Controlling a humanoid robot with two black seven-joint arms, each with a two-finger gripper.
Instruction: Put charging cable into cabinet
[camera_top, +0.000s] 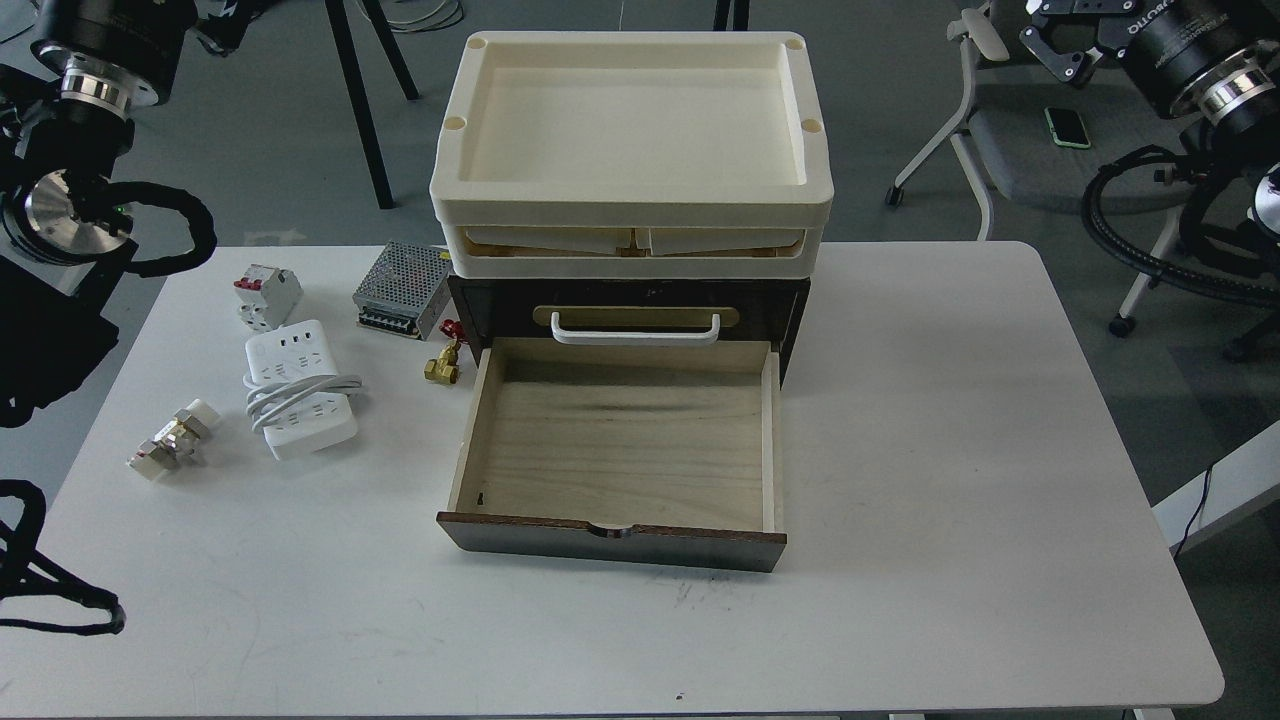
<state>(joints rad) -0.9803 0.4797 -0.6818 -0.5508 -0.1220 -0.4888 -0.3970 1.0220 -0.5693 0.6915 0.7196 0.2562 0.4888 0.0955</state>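
Charging cable (299, 390): near table (950, 450) left edge, left of cabinet (625, 300) open drawer (620, 440); long axis front-to-back; left arm nearer, its claw unseen; right claw (1060, 45) far off, spread uncertain

A matt white table (950, 450) with a smooth top, faintly scuffed near the lower centre. At centre, a cabinet (790, 310) of dark brown wood – its open drawer (620, 440) is pale, unvarnished-looking wood with visible grain and a dark smudge. A glossy white handle (635, 332) sits on a gold-toned plate (635, 314). On top, cream plastic trays (632, 195), smooth and matt. Left of centre, the charging cable (300, 390) is smooth white plastic with a rubbery-looking white cord. Above it, a perforated bare-metal box (402, 290) and a white plastic breaker (266, 295) with red switches. A brass fitting (440, 365) shines – far left, another metal fitting (172, 440)
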